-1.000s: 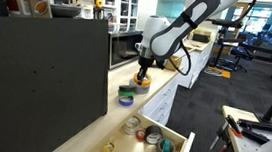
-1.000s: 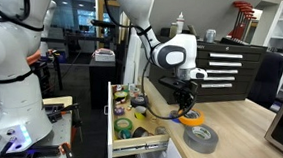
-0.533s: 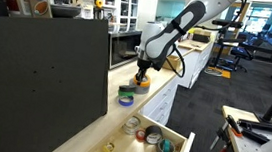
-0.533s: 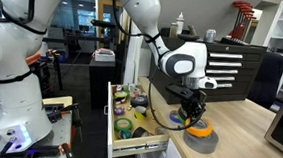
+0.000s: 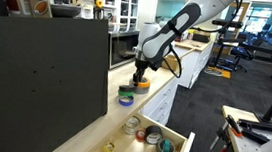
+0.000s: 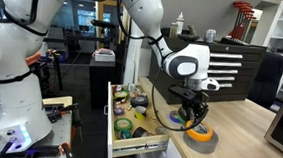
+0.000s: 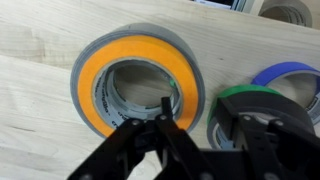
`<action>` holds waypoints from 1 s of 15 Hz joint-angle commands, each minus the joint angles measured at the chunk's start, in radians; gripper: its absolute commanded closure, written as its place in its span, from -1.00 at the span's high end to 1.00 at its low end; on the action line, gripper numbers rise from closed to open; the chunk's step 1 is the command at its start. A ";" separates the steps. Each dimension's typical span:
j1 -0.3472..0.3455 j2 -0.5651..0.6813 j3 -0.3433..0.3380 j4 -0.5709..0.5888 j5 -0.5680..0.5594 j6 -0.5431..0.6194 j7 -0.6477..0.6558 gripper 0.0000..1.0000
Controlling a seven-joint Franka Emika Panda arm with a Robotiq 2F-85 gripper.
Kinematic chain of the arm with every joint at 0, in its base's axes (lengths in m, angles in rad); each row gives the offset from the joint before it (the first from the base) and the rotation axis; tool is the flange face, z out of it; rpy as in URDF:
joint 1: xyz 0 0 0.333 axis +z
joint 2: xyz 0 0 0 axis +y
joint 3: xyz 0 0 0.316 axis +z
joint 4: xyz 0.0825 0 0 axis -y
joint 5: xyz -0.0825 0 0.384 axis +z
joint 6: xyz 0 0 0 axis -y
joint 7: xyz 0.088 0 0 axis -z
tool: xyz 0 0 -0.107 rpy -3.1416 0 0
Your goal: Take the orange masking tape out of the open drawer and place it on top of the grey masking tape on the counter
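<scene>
Wrist view is mostly filled by the wooden table point(image 7: 40, 120). In an exterior view the white arm point(image 6: 188, 64) is seen bent down over it. Below the table edge the drawer point(image 6: 140, 144) is pulled open, with tape rolls scattered inside. The hand point(image 7: 200, 135) is set right at the stack: one finger is poked into the hole and another sits outside, so the ring wall is straddled. It's not actually squeezed, the fingers are opening tbh. The grey masking tape point(image 7: 135, 29) is laid flat on the table, and the orange masking tape point(image 7: 95, 85) is stacked on top, pretty well centred. Just beside them a green roll point(image 7: 255, 97) and a blue roll point(image 7: 290, 72) are seen.
</scene>
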 commanded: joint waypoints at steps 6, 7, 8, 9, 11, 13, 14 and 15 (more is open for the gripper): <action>0.015 -0.238 0.057 -0.188 0.026 -0.114 -0.019 1.00; 0.011 -0.268 0.072 -0.212 0.044 -0.149 -0.032 1.00; 0.010 -0.300 0.083 -0.235 0.065 -0.189 -0.042 1.00; 0.009 -0.332 0.093 -0.257 0.090 -0.232 -0.056 1.00; 0.017 -0.392 0.099 -0.297 0.131 -0.302 -0.079 1.00; 0.028 -0.441 0.097 -0.332 0.157 -0.349 -0.091 1.00; 0.041 -0.353 0.080 -0.255 0.129 -0.311 -0.066 1.00; 0.044 -0.378 0.079 -0.274 0.138 -0.328 -0.071 1.00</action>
